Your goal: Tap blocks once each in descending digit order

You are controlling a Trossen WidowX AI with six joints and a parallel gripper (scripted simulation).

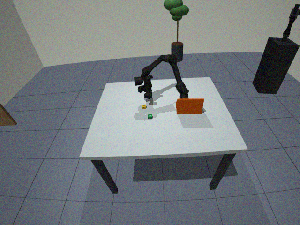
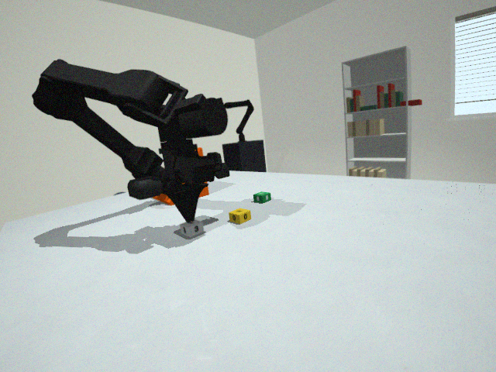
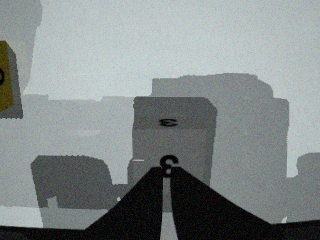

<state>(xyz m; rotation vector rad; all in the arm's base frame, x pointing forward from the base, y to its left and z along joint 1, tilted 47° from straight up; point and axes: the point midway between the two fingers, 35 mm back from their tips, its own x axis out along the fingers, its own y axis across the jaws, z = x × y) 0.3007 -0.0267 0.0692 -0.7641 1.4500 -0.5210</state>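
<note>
A plain indoor test room, part lab and part office: a white four-legged table (image 1: 169, 138) stands on a blue-grey tiled floor (image 1: 43, 174) between bare cream walls, a potted plant (image 1: 176, 29) behind its far edge, a dark pedestal (image 1: 274, 65) off its far right corner, and a grey bookshelf (image 2: 376, 111) of coloured blocks beside a blinded window (image 2: 475, 63)

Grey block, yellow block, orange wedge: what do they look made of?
Grey block: matte painted wood or plastic, flat faces, printed 3, no gloss. Yellow block: same look, solid colour, printed 0. Orange wedge: matte, uniform, likely plastic or foam. All three are guesses.
</note>
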